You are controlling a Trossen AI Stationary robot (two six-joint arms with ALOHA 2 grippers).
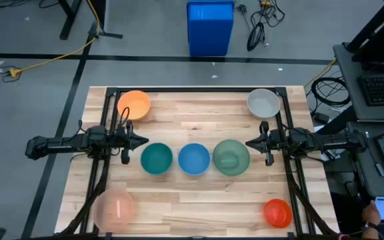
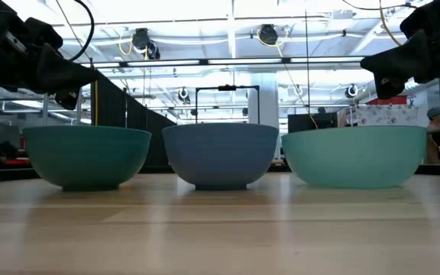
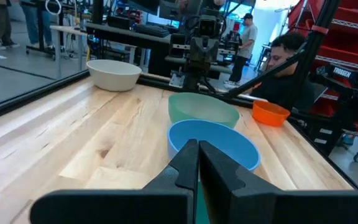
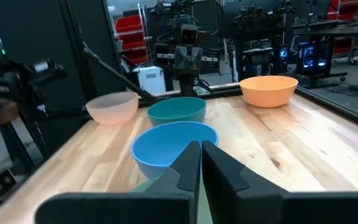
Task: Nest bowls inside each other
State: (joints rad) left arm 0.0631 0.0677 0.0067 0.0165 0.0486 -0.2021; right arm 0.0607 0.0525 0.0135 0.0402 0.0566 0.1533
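Seven bowls were seen set apart on the wooden counter, none nested. Three were lined up across the middle: the teal bowl, the blue bowl just beside it, and the sage green bowl next to that. The orange bowl was placed near the far left corner and the grey-white bowl near the far right corner. The pale pink bowl was found at the near left corner, and the red-orange bowl at the near right.

The left pincer was held above the counter just to the left of the teal bowl, its fingers pressed together with nothing between them. The right pincer was held just to the right of the sage green bowl, likewise closed and empty. Both pincers were pointed inward toward the middle row, and no bowl was touched by either.
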